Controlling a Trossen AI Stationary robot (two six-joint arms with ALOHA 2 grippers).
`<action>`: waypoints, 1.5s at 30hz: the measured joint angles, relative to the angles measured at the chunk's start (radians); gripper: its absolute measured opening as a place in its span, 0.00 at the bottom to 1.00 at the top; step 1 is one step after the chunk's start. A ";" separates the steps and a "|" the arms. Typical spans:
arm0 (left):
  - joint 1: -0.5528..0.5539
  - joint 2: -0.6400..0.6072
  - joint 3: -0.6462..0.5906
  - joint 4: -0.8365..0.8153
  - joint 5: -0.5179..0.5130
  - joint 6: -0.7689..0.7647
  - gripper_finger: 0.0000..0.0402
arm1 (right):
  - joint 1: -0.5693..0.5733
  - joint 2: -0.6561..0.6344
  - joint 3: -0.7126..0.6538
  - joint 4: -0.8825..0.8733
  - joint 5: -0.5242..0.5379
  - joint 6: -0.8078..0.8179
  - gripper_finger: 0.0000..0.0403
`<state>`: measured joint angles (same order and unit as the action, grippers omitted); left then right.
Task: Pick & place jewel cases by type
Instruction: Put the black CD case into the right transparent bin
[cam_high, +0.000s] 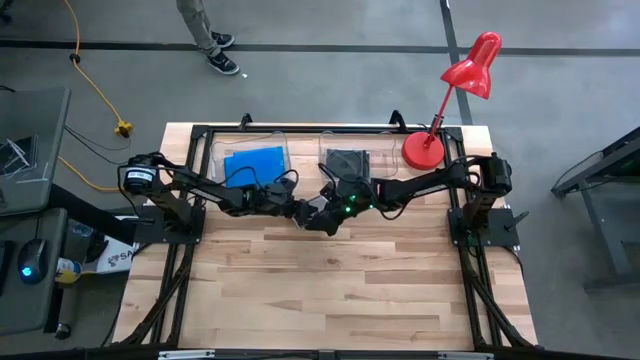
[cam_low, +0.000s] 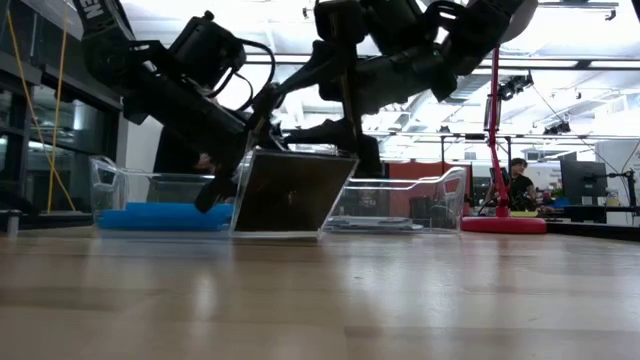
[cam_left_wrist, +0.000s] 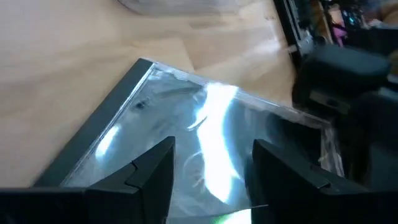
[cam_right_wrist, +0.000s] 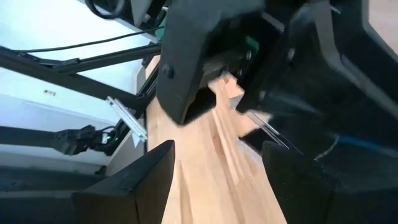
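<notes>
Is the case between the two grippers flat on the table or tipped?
Tipped. In the low view the black case leans at an angle, its lower edge on the table, between the tubs, with the left gripper and right gripper at it.

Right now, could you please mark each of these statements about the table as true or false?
1. A jewel case stands tilted on the table between the two tubs. True.
2. The left tub holds a black case. False: it holds a blue case.
3. The red lamp stands at the table's far right corner. True.
4. Both arms wait at the near edge of the table. False: the left gripper and right gripper meet close together near the tubs.
5. The right tub has a dark case in it. True.
</notes>
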<state>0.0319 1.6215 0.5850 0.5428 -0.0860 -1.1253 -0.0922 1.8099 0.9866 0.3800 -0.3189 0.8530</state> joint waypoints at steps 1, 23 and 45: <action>-0.003 0.001 0.000 0.009 0.012 -0.001 0.53 | 0.000 0.000 0.005 0.000 -0.011 0.001 0.60; -0.007 0.003 -0.002 0.159 0.126 0.069 0.53 | 0.005 -0.011 0.115 -0.164 -0.121 -0.102 0.60; 0.059 -0.033 0.001 -0.261 0.179 0.492 0.53 | 0.157 -0.103 0.073 -0.769 0.340 -0.005 0.60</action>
<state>0.0906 1.5888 0.5862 0.2817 0.0932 -0.6337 0.0650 1.7073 1.0594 -0.3886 0.0208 0.8476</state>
